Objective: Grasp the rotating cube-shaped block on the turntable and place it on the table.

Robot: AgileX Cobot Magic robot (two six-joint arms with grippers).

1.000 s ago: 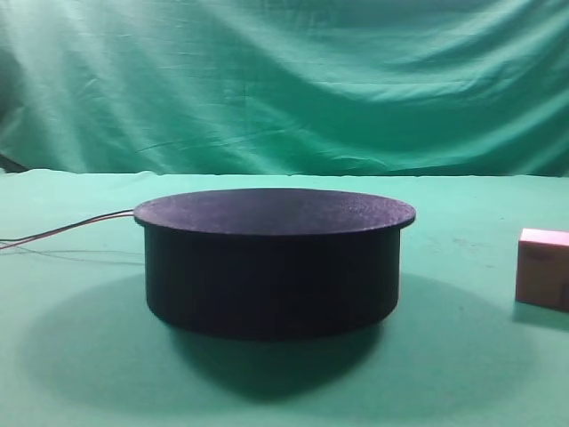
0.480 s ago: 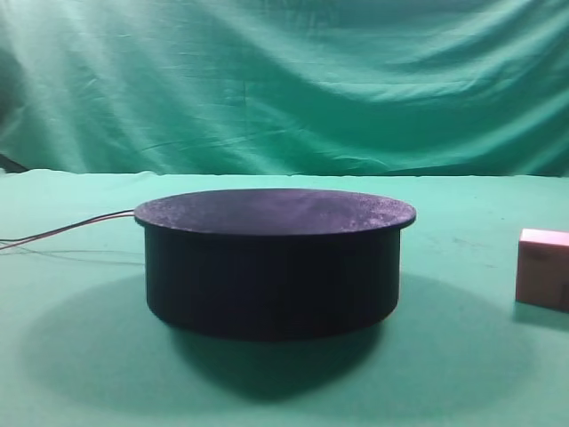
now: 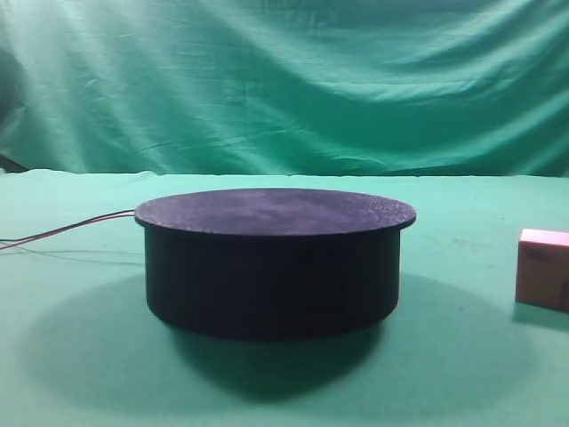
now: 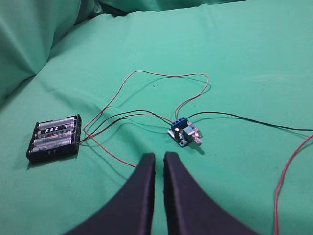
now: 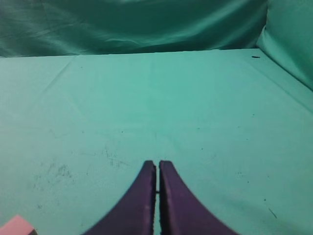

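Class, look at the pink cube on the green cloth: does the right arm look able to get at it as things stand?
Probably yes. The cube-shaped block sits alone on the table, right of the turntable, with nothing over or beside it. The right end effector is shut, so it must open first.

Exterior high view: low and level despite its name, close to the table (image 3: 80,374), facing the draped green backdrop (image 3: 284,80); the turntable (image 3: 274,262) fills the middle.

Left wrist view: looks forward and down past its own gripper tips at the cloth, with a battery holder (image 4: 54,138) and small circuit board (image 4: 184,132) near.

Right wrist view: same angle over bare cloth toward the far backdrop. It shares the cube-shaped block (image 5: 16,225) (image 3: 543,268) with the exterior view.
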